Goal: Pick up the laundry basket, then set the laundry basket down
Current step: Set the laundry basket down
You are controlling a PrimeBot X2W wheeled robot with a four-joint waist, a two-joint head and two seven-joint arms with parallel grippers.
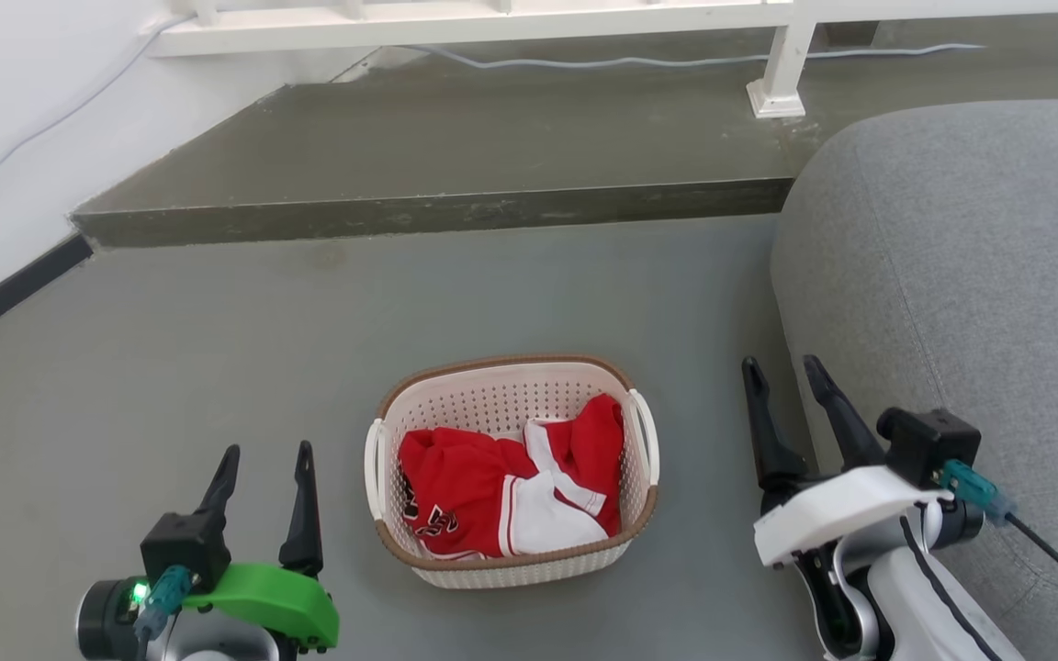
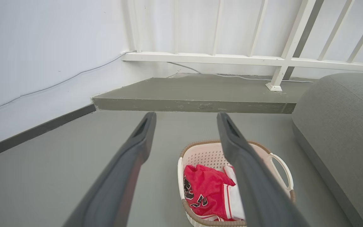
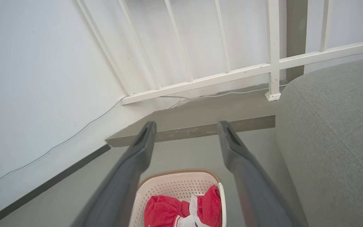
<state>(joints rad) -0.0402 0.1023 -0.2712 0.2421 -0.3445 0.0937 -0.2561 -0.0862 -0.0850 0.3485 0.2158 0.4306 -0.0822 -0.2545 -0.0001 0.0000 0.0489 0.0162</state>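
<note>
You're at the start, and the pick-up is not yet begun. Left tool (image 1: 269, 448) is spread and empty, and so is right tool (image 1: 781, 362). The laundry basket (image 1: 503, 400) sits on the floor (image 1: 538, 294) between the two tools, apart from both, with a red garment (image 1: 460, 473) inside. Each white side handle faces its near tool. Next, likely: bring each tool inward and down to its handle, close, lift level. The sofa (image 1: 970, 275) is just outboard of right tool, so watch clearance.

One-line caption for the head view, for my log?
Open left tool and open right tool flank the laundry basket of red-and-white clothing on the grey floor.
</note>
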